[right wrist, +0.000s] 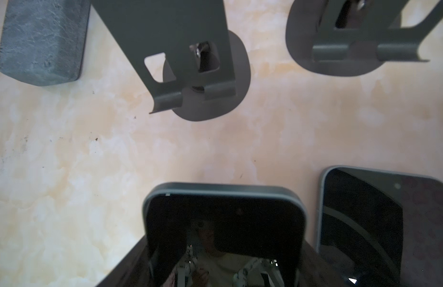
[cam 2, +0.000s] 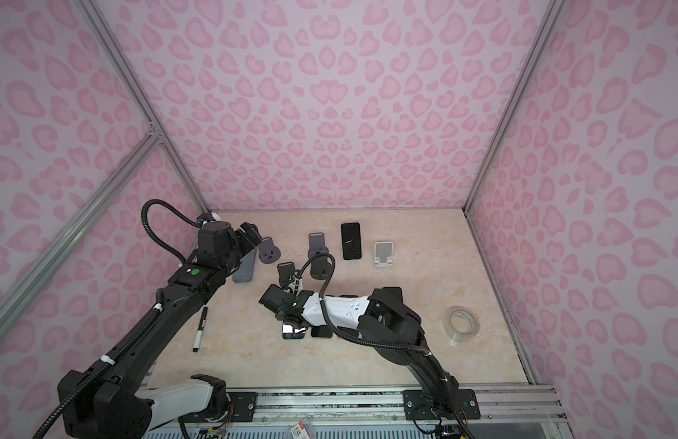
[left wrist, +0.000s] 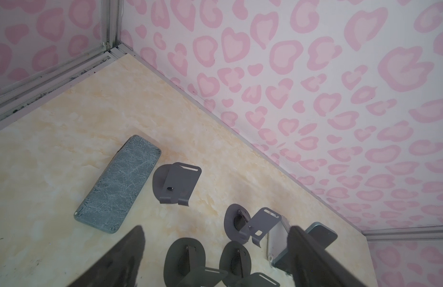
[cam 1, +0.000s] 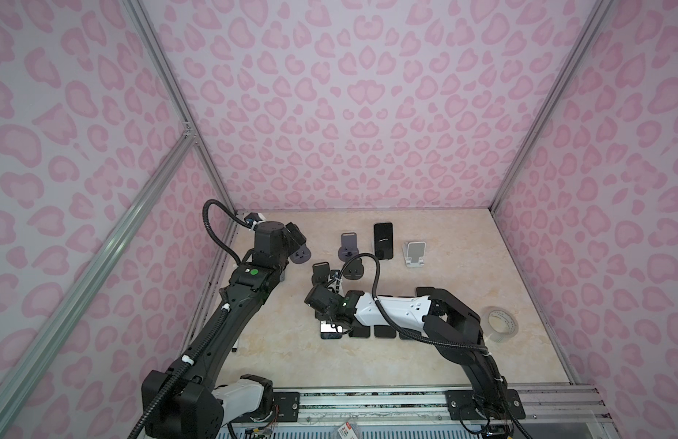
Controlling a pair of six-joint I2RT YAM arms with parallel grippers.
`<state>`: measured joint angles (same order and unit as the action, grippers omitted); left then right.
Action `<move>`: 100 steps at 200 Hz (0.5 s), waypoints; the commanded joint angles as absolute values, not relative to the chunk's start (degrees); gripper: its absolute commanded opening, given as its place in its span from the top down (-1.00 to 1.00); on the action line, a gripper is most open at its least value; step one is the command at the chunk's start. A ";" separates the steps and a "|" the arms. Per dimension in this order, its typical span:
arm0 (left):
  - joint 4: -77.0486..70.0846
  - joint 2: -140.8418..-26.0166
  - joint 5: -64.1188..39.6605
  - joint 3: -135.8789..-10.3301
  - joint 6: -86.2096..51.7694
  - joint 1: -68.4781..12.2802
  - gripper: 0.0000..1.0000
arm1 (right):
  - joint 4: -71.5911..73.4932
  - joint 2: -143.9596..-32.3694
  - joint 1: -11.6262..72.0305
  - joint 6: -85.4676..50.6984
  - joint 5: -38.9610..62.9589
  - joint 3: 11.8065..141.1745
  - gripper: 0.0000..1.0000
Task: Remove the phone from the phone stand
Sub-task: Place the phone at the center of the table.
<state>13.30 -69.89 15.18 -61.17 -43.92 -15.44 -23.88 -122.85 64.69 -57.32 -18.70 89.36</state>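
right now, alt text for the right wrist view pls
The right gripper holds a dark-screened phone by its sides over a marbled table. A second phone lies beside it; two empty grey stands and a grey slab sit beyond.

A clear tape roll (cam 2: 461,337) and a black marker (cam 2: 200,329) lie well apart on the marbled table (cam 2: 235,353).

Cream marbled worktop (cam 1: 276,361) with scattered items.
Four grey phone stands (cam 1: 349,245) cluster far-centre, with a black phone (cam 1: 383,240) and a white stand (cam 1: 414,254) to their right. A grey slab (cam 2: 244,270) and marker pen (cam 2: 200,328) are on the left, a tape roll (cam 1: 501,325) on the right, and dark phones (cam 1: 385,331) near-centre.
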 commanded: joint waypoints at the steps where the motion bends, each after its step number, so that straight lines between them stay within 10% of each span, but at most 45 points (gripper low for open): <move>1: 11.36 -69.84 14.63 -60.93 -44.47 -15.41 -0.85 | -24.67 -124.13 64.43 -57.74 -20.45 89.38 -0.40; 100: 10.62 -70.22 12.28 -60.90 -44.63 -15.30 -0.86 | -25.48 -128.12 64.16 -58.18 -20.95 91.14 -0.46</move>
